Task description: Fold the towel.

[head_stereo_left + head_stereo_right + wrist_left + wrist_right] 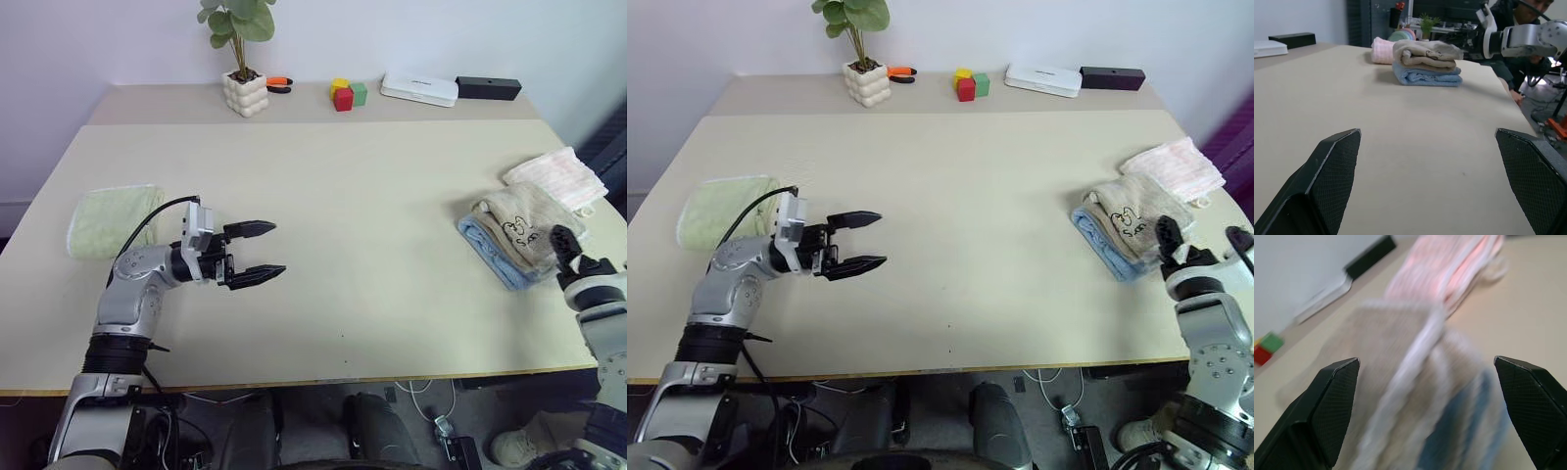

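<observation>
The towel (524, 227), beige-tan with a small dark embroidered mark, is lying folded near the right edge of the desk (372, 225), sitting on top of a folded light blue cloth (493, 253) whose edge is peeking out along its near side. A pale pink towel (556, 178) is resting just beyond this stack, touching or nearly touching it. The right pincer (1200, 243) is hanging at the near right side of the stack with its two black fingers spread wide and grasping nothing; in the right wrist view the towel is lying between and beyond the fingertips (1334, 401), apart from them. The left pincer (263, 252) is hovering over the bare middle-left part of the desk, pointing across toward the stack, its fingers likewise released and empty. A light green towel (110, 220) is lying folded near the left edge, behind the left arm. Along the far side of the desk a potted plant (242, 54) is standing in a white knobbly pot, with an orange-handled tool (279, 84) just beside it, then a cluster of red, yellow and green blocks (346, 94), a flat white box (419, 89) and a black box (488, 88).
</observation>
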Tool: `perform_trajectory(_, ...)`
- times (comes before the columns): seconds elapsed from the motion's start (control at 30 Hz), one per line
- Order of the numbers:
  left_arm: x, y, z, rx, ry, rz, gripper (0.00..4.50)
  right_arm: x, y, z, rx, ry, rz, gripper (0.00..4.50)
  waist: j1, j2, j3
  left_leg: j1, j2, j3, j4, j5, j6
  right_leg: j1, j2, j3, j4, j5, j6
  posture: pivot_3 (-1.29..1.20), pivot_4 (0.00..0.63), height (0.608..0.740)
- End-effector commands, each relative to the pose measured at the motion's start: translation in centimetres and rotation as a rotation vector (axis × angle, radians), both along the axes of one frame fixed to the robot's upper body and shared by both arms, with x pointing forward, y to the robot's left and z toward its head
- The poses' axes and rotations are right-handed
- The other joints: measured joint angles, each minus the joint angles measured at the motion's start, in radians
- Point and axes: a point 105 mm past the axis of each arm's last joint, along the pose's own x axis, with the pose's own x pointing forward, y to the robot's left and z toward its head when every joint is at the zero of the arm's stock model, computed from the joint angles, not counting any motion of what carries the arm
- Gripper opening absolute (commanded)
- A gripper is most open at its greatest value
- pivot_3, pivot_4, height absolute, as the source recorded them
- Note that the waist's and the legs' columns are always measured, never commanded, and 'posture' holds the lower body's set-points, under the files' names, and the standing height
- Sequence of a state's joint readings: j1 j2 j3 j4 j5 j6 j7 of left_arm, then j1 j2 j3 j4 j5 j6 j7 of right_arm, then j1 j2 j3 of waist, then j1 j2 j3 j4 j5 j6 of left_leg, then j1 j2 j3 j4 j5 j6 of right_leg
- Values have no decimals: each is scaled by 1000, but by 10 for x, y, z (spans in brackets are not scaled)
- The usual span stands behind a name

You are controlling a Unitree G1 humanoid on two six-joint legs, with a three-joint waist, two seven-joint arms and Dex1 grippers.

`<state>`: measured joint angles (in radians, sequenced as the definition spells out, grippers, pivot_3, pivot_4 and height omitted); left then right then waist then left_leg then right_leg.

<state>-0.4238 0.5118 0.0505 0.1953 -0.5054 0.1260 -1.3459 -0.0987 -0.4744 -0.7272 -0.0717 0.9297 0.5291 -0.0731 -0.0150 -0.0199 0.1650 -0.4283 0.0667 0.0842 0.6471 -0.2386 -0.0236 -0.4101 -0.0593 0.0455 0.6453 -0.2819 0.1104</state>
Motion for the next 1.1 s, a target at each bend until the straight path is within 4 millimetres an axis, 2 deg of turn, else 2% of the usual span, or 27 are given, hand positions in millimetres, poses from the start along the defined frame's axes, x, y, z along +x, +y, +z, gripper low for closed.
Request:
perform_trajectory(0.03,1,1,10,9,-47,1,4500,0,-9,26,-139,-54,-70,4469,-2,0,0,0,0,0,0,0,0,0,0,0,0,0,0,0,150,735)
perform_trajectory(0.07,2,2,11,10,-49,1,4500,0,-10,29,-158,-60,-88,4469,-3,0,0,0,0,0,0,0,0,0,0,0,0,0,0,0,150,735)
perform_trajectory(0.13,2,3,13,9,-54,9,4500,4,0,50,-246,-133,-58,4469,-2,0,0,0,0,0,0,0,0,0,1,0,0,0,1,0,150,735)
perform_trajectory(0.2,2,5,14,11,-54,14,4500,13,21,73,-341,-209,28,4469,-3,0,0,0,0,0,0,0,0,0,1,0,0,0,1,0,150,735)
perform_trajectory(0.27,1,10,14,20,-54,27,4500,29,74,92,-466,-278,277,4469,-7,1,0,0,0,0,0,0,0,0,1,0,0,0,1,0,150,735)
perform_trajectory(0.3,1,14,14,26,-54,38,4500,34,104,94,-512,-295,422,4469,-10,2,1,0,0,0,0,0,0,0,1,1,0,0,1,0,150,735)
perform_trajectory(0.37,0,21,17,39,-63,65,4500,35,150,89,-615,-314,646,4469,-12,2,1,1,1,-1,-1,0,0,0,2,1,1,0,1,0,150,735)
perform_trajectory(0.43,-1,30,20,57,-79,96,4500,32,182,82,-615,-343,831,4469,-5,1,1,1,2,-3,-1,0,0,0,3,-1,1,0,1,0,150,735)
perform_trajectory(0.53,-6,38,25,72,-88,132,4500,27,216,71,-604,-360,1074,4469,5,0,1,0,2,-2,-1,0,0,0,3,-1,0,0,1,0,150,735)
perform_trajectory(0.7,-24,49,22,88,-66,186,4500,23,246,48,-678,-304,1361,4469,1,0,1,0,0,0,3,0,0,2,-2,-1,0,-2,-2,0,150,735)
perform_trajectory(0.77,-31,43,14,95,-40,194,4500,27,240,47,-674,-303,1392,4469,1,0,1,1,0,0,2,0,0,2,-2,0,0,-2,-2,0,150,735)
perform_trajectory(0.83,-35,45,6,85,-24,225,4500,33,238,50,-656,-314,1377,4469,3,0,1,1,0,0,2,0,0,2,-2,-1,1,-2,-2,0,150,735)
perform_trajectory(0.93,-41,49,1,71,-10,248,4500,32,244,51,-658,-312,1382,4469,2,0,1,1,0,0,2,0,0,1,-1,-1,1,-2,-2,0,150,735)
perform_trajectory(1.1,-36,45,-4,72,1,244,4500,27,233,51,-671,-273,1391,4469,5,0,1,1,0,0,2,0,0,1,-2,-1,1,-2,-2,0,150,735)
